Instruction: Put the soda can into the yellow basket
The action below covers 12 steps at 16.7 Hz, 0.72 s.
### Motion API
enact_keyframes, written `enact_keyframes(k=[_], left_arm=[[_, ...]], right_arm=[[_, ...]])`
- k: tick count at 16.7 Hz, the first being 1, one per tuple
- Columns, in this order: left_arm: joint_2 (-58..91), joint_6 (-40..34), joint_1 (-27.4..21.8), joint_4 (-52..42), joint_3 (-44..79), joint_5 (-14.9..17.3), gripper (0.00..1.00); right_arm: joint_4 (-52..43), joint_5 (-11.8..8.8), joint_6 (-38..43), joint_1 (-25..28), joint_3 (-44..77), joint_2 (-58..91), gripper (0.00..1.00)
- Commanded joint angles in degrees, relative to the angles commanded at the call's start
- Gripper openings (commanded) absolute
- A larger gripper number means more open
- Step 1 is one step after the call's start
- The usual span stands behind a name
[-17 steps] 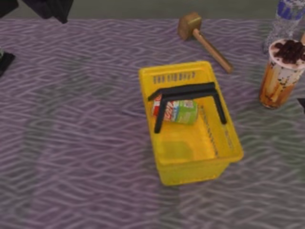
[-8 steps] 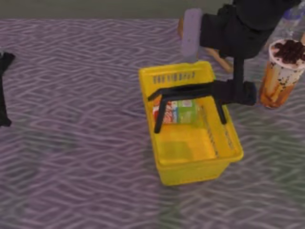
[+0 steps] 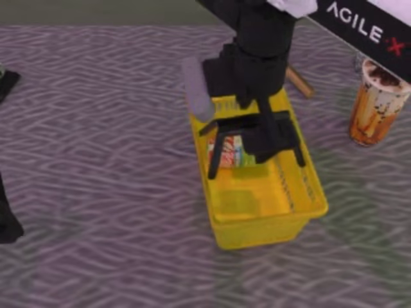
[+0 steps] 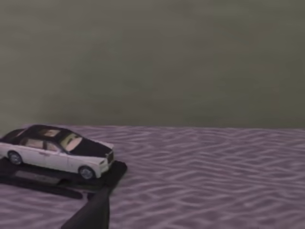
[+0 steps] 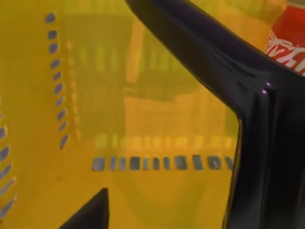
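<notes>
Over the yellow basket (image 3: 270, 221), right hand (image 3: 266, 144) hides part of soda can (image 3: 228, 153).

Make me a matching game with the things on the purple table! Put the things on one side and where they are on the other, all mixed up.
Things:
1. soda can
2. bubble-tea cup
3. toy car
4. right gripper

Places:
A. on a black stand, seen in the left wrist view
B. lying inside the yellow basket
C. over the basket, at its black handle
D. standing at the table's right edge

Pairs: 1-B, 2-D, 3-A, 4-C
</notes>
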Motion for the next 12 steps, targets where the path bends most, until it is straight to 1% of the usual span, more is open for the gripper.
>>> enact_keyframes(k=[6,12], left_arm=[[-0.4,0.1,0.0,-0.2,-0.4,-0.2,1.00],[-0.4,0.1,0.0,-0.2,-0.4,-0.2,1.00]], right_arm=[[0.0,0.0,-0.2,-0.1,0.1,0.3,1.00],[5.2,0.0,-0.2,0.1,-6.4,-1.0,1.00]])
